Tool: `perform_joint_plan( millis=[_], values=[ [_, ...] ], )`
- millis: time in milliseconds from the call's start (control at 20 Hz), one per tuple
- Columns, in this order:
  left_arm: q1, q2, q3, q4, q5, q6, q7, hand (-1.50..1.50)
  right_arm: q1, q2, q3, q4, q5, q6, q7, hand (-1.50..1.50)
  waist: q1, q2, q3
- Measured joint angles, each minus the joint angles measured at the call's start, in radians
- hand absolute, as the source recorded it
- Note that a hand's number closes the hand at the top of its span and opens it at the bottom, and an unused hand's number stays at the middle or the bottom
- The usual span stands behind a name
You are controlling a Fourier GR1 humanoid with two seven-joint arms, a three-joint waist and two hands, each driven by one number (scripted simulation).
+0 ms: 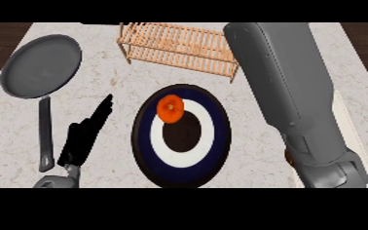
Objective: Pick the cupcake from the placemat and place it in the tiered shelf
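An orange cupcake (170, 108) sits on the round placemat (215, 141), which has dark blue and white rings and a dark centre; the cupcake is on its upper left part. The wooden slatted tiered shelf (179, 46) stands at the back of the counter, beyond the placemat. My left hand (86, 134) lies left of the placemat with straight fingers pointing up and to the right, open and holding nothing. My right forearm (287, 87) runs from the lower right up past the shelf's right end; its hand is out of the picture.
A grey frying pan (39, 66) lies at the left, its dark handle (45, 131) pointing toward me beside my left hand. The counter's light marble top (108, 85) shows between pan and placemat.
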Motion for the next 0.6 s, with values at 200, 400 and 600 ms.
perform_joint_plan(
  millis=[200,400,600],
  values=[
    [-0.011,-0.001,0.002,0.006,-0.006,-0.005,-0.007,0.00,-0.064,-0.002,-0.055,0.202,-0.007,-0.095,-0.044,1.50,0.012,0.005,0.000],
    [-0.008,0.003,0.001,-0.003,-0.003,-0.024,-0.008,0.00,-0.117,-0.012,-0.109,0.374,-0.024,-0.167,-0.083,1.50,0.021,0.009,0.000],
    [-0.026,-0.005,-0.004,0.003,-0.010,-0.024,0.000,0.00,-0.141,0.001,-0.176,0.477,-0.078,-0.254,-0.131,1.50,0.030,0.016,0.000]
  ],
)
